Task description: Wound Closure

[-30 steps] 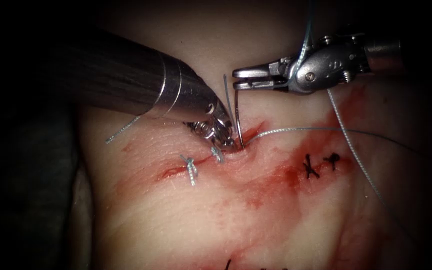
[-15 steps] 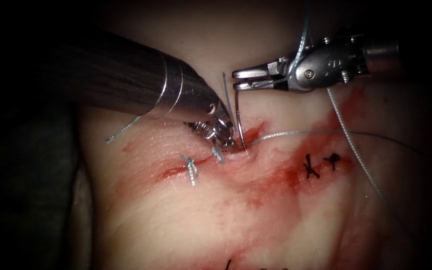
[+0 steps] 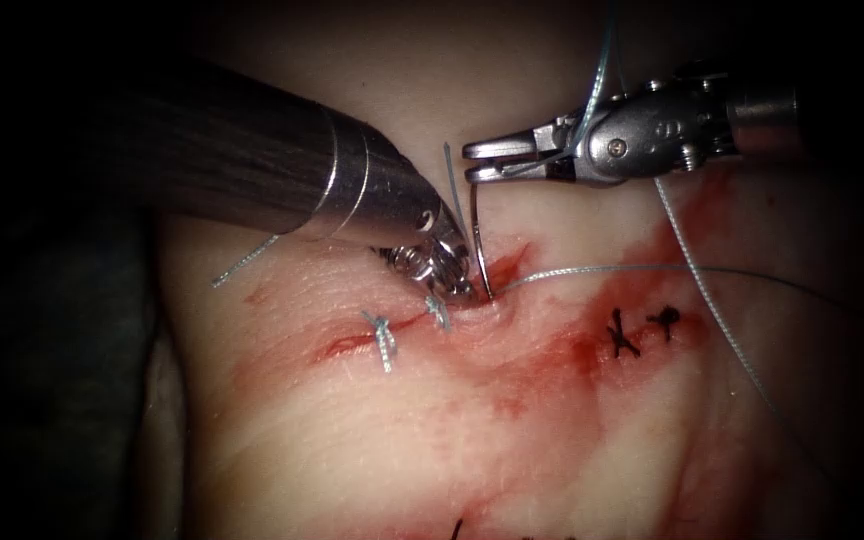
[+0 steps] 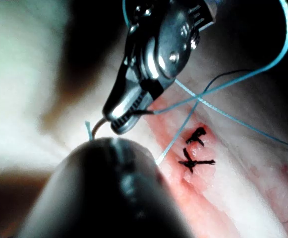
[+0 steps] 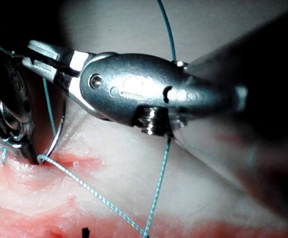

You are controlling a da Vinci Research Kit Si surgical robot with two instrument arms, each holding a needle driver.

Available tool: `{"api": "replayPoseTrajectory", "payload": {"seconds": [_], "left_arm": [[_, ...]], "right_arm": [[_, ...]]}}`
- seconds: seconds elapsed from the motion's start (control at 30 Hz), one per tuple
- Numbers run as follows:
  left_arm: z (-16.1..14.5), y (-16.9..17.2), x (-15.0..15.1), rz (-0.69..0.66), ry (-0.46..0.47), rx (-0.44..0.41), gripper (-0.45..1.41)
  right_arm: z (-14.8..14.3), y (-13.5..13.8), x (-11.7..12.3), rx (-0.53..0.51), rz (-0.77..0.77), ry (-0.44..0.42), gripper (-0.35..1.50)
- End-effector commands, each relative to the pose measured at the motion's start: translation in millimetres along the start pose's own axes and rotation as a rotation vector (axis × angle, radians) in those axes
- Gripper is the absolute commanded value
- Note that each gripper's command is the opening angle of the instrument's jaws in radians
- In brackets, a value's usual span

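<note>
The cut (image 3: 352, 343) runs across the tissue (image 3: 352, 440) with two pale stitches (image 3: 382, 338) tied over it. The dark curved needle (image 3: 476, 235) stands upright just right of the second stitch, its lower end in the tissue at the cut. My right tool (image 3: 469, 160) is shut on the needle's upper end, also seen in the left wrist view (image 4: 115, 124) and its own view (image 5: 27, 53). My left tool (image 3: 457, 285) presses its tip into the tissue beside the needle (image 5: 58, 131). Thread (image 3: 652, 267) leaves the needle's entry point to the right.
A second strand of thread (image 3: 697, 270) crosses the right tool and drops down to the right. Two black marks (image 3: 620, 335) sit on the tissue right of the needle, amid red fluid (image 3: 542, 360). A loose thread end (image 3: 247, 260) lies under the left shaft (image 3: 252, 170).
The right tool's wrist has tilted slightly and the thread over it has shifted a little. Needle and left tool stay almost where they were.
</note>
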State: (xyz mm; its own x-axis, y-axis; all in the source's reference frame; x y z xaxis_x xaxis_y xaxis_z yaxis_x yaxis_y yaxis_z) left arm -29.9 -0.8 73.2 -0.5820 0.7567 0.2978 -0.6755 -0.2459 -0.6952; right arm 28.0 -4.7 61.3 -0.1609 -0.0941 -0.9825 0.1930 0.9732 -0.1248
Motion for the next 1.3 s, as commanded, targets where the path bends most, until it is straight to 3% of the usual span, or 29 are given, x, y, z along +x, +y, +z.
{"api": "replayPoseTrajectory", "payload": {"seconds": [0.03, 1.3], "left_arm": [[0.6, 0.0, 0.4, 0.001, 0.000, -0.001, -0.45], [0.6, 0.1, 0.5, 0.005, -0.004, 0.000, -0.45]], "right_arm": [[0.8, 0.7, -0.4, -0.005, -0.003, -0.002, -0.35], [1.0, -0.8, -1.0, 0.005, 0.232, -0.025, -0.35]]}}
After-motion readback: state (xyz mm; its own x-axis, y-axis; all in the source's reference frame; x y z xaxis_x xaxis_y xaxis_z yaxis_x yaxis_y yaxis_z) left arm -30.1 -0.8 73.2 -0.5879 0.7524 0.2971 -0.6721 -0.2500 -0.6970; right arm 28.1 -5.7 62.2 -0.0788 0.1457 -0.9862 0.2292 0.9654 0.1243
